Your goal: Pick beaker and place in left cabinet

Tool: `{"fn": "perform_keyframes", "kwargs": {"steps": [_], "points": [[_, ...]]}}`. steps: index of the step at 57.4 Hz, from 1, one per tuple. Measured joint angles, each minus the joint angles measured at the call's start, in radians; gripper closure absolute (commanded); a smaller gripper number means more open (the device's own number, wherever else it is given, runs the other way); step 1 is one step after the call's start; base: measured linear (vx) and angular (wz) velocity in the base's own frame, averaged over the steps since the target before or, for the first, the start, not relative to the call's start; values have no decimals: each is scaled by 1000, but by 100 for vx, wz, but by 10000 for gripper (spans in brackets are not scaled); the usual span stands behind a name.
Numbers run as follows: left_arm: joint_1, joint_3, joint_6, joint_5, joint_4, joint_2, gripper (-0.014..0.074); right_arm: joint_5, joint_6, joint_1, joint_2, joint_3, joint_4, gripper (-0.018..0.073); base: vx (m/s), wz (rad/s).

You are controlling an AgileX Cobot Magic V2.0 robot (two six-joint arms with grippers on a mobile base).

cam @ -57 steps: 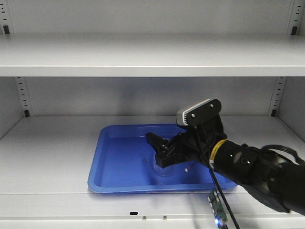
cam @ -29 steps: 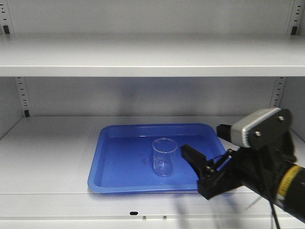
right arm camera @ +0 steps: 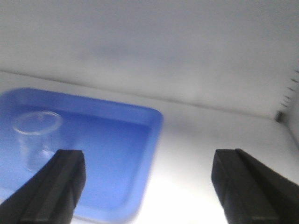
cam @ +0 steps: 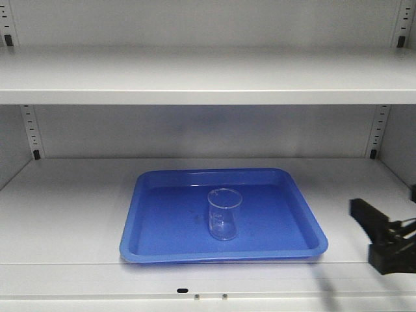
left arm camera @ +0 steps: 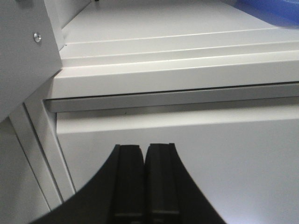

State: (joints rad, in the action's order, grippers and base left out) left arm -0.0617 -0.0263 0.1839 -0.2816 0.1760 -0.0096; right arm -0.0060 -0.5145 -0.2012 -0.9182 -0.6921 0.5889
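Note:
The small clear beaker (cam: 225, 222) stands upright and free in a blue tray (cam: 140, 242) on the lower shelf of the pale grey left cabinet (cam: 71, 195). My right gripper (cam: 376, 235) is at the lower right edge of the front view, well right of the tray, open and empty. In its wrist view the right gripper (right arm camera: 149, 161) spreads wide, with the beaker (right arm camera: 35, 139) off to the far left in the tray (right arm camera: 140, 135). My left gripper (left arm camera: 145, 147) is shut on nothing, low in front of the cabinet's shelf edge (left arm camera: 163, 77).
An upper shelf (cam: 208, 81) spans the cabinet above the tray. Slotted upright strips (cam: 29, 133) run up the back corners. A corner of the tray (left arm camera: 275, 7) shows at the top right of the left wrist view.
My right gripper let go of the beaker and drew back to the right, out of the tray. The beaker stays standing where it was set.

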Motion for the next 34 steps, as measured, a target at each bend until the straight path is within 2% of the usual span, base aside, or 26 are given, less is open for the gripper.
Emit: {"fn": "perform_keyframes", "kwargs": {"steps": [15,34], "points": [[0,0,0,0,0,0,593,295,0,22,29,0,-10,17,0,0],[0,0,0,0,0,0,593,466,0,22,29,0,-23,50,0,0]]}}
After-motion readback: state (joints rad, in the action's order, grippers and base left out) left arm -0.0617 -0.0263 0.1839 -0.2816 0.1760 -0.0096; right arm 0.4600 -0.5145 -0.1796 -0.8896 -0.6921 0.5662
